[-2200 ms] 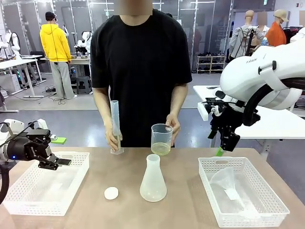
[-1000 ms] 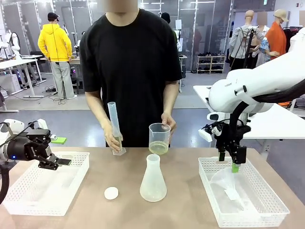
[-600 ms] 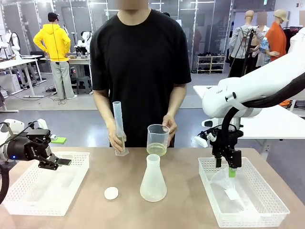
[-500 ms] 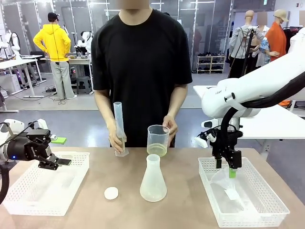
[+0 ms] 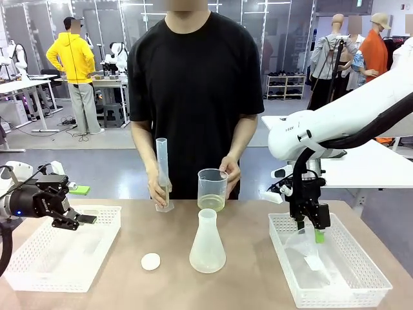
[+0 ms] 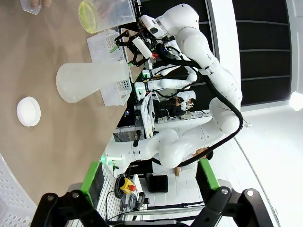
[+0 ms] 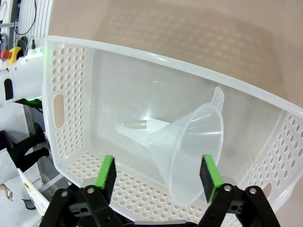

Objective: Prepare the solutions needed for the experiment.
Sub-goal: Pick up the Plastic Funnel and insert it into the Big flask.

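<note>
Straddling a clear plastic funnel (image 7: 189, 142) in the white perforated basket (image 7: 61, 113), the right hand (image 7: 157, 165) gapes wide, the left hand (image 5: 84, 219) likewise, while the frosted translucent conical flask (image 5: 207, 245) stands upright on the middle of the tabletop (image 5: 161, 290).

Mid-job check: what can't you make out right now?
- Front view: flask is frosted; any liquid inside unclear.
- Front view: level in cylinder hidden by the person's hand.
- Right wrist view: funnel rim overlaps one pad of the right tool; contact unclear.
</note>
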`<state>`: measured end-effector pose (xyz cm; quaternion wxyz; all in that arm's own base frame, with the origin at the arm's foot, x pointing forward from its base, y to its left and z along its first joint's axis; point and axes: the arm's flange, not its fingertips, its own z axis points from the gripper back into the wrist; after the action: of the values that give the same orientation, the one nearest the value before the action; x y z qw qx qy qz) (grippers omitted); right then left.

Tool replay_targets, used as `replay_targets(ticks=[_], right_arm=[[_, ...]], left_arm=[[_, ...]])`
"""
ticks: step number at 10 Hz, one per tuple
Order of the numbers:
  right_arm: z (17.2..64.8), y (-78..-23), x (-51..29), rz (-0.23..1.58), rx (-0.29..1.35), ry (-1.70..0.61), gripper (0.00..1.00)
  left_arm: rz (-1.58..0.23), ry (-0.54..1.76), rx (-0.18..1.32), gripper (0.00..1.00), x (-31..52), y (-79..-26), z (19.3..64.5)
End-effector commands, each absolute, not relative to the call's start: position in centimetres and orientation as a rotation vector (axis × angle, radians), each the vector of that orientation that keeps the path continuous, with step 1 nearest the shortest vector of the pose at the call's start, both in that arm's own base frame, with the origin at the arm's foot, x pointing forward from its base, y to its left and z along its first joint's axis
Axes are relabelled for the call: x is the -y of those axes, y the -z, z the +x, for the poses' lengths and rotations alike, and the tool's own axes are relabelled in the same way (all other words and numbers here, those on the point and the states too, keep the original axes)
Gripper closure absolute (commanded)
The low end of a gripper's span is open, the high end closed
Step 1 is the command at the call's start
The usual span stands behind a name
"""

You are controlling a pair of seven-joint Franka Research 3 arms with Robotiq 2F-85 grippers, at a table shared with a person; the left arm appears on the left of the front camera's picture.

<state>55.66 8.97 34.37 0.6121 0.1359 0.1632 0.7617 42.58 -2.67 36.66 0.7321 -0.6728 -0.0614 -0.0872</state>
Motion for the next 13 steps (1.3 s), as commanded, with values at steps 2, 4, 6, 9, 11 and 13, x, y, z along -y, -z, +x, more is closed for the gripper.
replay_targets(ticks=[2,4,6,9,11,13], right_arm=[[56.9,-34.1,-8.9,0.306,-0.376,-1.765,0.41],[57.4,-34.1,-8.8,0.311,-0.393,-1.777,0.59],[58.2,-34.4,-8.9,0.315,-0.387,-1.792,0.77],[58.5,-34.3,-8.9,0.346,-0.399,-1.811,1.0],[57.2,-35.2,-8.8,0.314,-0.389,-1.802,1.0],[54.6,-37.9,-8.4,0.258,-0.319,-1.758,1.0]], left_arm=[[-1.477,0.184,0.131,0.0,2.7,-36.9,42.7],[-1.477,0.184,0.131,0.0,2.7,-36.9,42.7],[-1.477,0.184,0.131,0.0,2.7,-36.9,42.7],[-1.477,0.184,0.131,0.0,2.7,-36.9,42.7],[-1.477,0.184,0.131,0.0,2.7,-36.9,42.7],[-1.477,0.184,0.131,0.0,2.7,-36.9,42.7]])
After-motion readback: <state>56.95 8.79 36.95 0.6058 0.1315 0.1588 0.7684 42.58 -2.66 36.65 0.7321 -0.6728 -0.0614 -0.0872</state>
